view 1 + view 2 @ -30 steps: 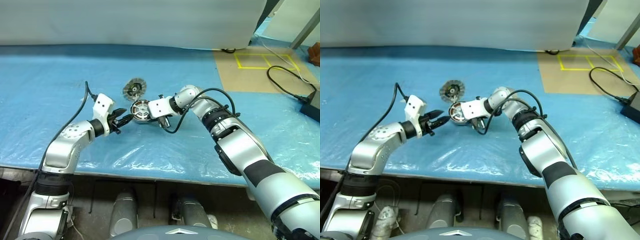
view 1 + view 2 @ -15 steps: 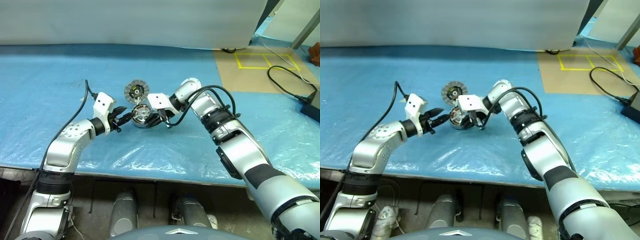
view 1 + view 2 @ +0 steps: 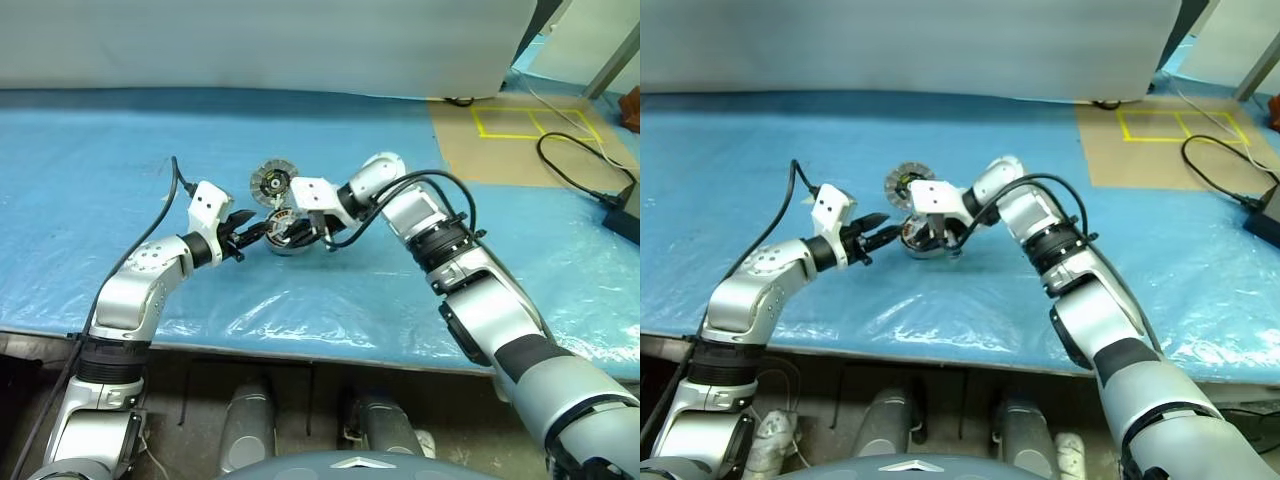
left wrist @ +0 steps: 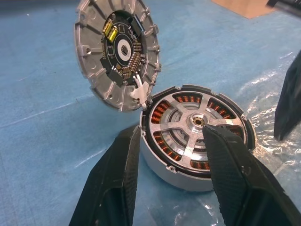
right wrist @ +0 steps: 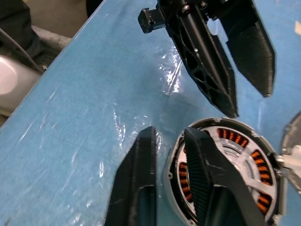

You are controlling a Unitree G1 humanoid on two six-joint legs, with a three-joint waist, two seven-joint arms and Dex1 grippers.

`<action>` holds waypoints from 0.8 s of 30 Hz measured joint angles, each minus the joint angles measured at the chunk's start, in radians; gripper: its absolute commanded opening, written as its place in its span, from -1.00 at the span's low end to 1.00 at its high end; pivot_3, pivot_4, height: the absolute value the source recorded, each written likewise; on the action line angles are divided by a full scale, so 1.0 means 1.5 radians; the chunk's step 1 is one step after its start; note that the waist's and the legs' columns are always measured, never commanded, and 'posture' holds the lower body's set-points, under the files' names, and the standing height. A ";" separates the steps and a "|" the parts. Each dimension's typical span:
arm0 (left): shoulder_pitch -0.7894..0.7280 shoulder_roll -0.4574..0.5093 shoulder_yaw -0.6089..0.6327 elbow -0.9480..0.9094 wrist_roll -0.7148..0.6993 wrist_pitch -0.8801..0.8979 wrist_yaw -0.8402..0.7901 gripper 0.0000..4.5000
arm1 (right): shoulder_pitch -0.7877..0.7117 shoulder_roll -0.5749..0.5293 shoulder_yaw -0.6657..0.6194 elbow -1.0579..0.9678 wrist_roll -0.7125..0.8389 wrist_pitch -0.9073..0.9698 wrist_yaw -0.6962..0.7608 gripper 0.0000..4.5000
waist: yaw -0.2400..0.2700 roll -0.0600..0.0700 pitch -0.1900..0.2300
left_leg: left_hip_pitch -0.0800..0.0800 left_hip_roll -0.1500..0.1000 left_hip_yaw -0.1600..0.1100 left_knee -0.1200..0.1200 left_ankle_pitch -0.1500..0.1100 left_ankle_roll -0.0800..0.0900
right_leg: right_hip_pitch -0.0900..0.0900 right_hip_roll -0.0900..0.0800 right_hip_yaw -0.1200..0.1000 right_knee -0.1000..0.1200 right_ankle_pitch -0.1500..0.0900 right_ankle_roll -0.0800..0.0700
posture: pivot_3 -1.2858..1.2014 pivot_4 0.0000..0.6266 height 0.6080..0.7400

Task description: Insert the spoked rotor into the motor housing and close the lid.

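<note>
The motor housing (image 4: pixel 160 162) sits on the blue sheet, copper coils showing around its inside. The spoked rotor (image 4: pixel 197 125) lies inside it, silver spokes facing up. The lid (image 4: pixel 117 52) stands tilted at the housing's far rim, with its circuit-board face turned toward me. My left gripper (image 4: pixel 170 134) is open and reaches in level, its tips at the housing's near-left edge. My right gripper (image 5: pixel 169 134) points down over the housing's right side. It is slightly open, one finger outside the wall and one over the coils, holding nothing.
The table (image 3: pixel 120 130) is covered in blue plastic sheeting, and its front edge runs close below the arms. A brown patch with yellow tape (image 3: pixel 520 125) lies at the back right. A black cable and box (image 3: pixel 600 195) rest on the right.
My right hand has risen and rolled, so it now points down onto the housing from above, and its fingers have parted a little. The left arm stayed put, but the housing and lid shifted a little toward me and to the right.
</note>
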 measured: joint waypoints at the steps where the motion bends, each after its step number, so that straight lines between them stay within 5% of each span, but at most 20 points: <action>1: 0.000 0.001 0.000 0.000 0.000 0.000 -0.001 -0.02 | 0.000 -0.007 0.001 0.000 0.001 -0.015 0.009 -0.10 | 0.000 0.000 0.000 | 0.000 0.000 0.000 0.000 0.000 0.000 | 0.000 0.000 0.000 0.000 0.000 0.000 | 0.03 -0.52 1.00; 3: 0.000 0.002 0.000 0.000 0.000 0.000 -0.002 -0.02 | 0.004 -0.020 0.010 0.000 -0.002 -0.051 0.018 0.17 | -0.001 0.000 0.000 | 0.000 0.000 0.000 0.000 0.000 0.000 | 0.000 0.000 0.000 0.000 0.000 0.000 | 0.03 -0.52 1.00; 24: 0.002 -0.003 -0.002 0.000 0.001 0.001 -0.001 -0.02 | -0.022 0.025 0.062 0.214 -0.094 -0.254 -0.099 0.17 | -0.005 0.000 0.000 | 0.000 0.000 0.000 0.000 0.000 0.000 | 0.000 0.000 0.000 0.001 0.000 0.000 | 0.03 -0.52 1.00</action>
